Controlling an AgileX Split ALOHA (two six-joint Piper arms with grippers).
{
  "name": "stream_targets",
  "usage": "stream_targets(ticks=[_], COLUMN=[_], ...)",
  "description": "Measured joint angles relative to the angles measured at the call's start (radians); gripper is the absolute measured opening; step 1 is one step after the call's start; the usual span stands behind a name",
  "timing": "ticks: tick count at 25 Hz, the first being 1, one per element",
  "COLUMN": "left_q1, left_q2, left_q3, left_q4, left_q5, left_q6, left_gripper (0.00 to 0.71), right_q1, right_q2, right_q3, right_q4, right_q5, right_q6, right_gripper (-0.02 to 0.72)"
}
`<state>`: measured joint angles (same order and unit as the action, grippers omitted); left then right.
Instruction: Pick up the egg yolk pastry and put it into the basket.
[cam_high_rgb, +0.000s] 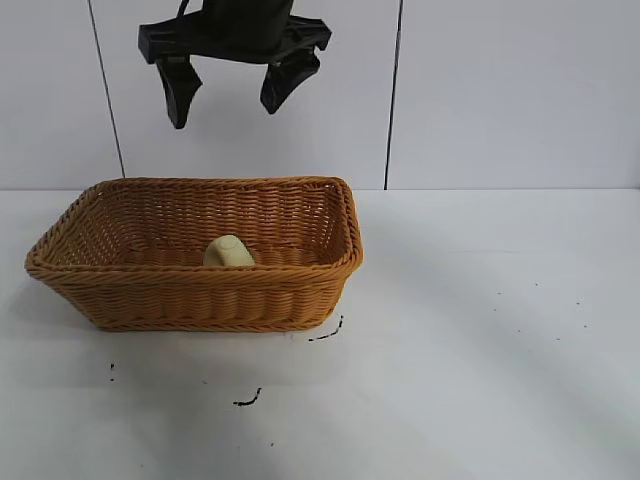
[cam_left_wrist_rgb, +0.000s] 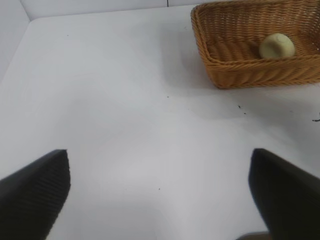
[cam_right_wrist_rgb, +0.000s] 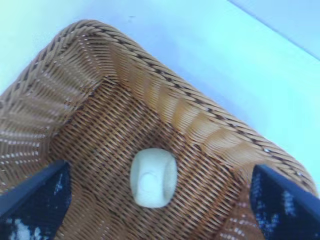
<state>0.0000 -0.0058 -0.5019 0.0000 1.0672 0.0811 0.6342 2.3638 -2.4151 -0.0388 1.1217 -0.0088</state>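
Directly below the right pincer, egg yolk pastry lies on the basket floor, apparently just dropped. Pincer hangs spread wide, empty. Left pincer open too, over bare surface well aside.

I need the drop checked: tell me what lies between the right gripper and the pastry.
Nothing: the open right gripper hangs above the basket, with only air down to the pastry on its floor, per the right wrist view.
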Motion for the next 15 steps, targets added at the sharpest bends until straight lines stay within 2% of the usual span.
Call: stream_targets(ticks=[6,15], left_q1=[0.000,0.000], left_q2=[0.000,0.000], left_q3=[0.000,0.000], left_q4=[0.000,0.000], left_q5=[0.000,0.000], left_q6=[0.000,0.000], left_gripper=[0.697,0.697], right_q1=[-0.133,-0.441], right_q2=[-0.003,-0.003], right_q3=[0.000,0.000], right_q4=[-0.004,-0.018], right_q5=[0.022,0.089], right_q6=[0.000,0.000], right_gripper=[0.695,0.695])
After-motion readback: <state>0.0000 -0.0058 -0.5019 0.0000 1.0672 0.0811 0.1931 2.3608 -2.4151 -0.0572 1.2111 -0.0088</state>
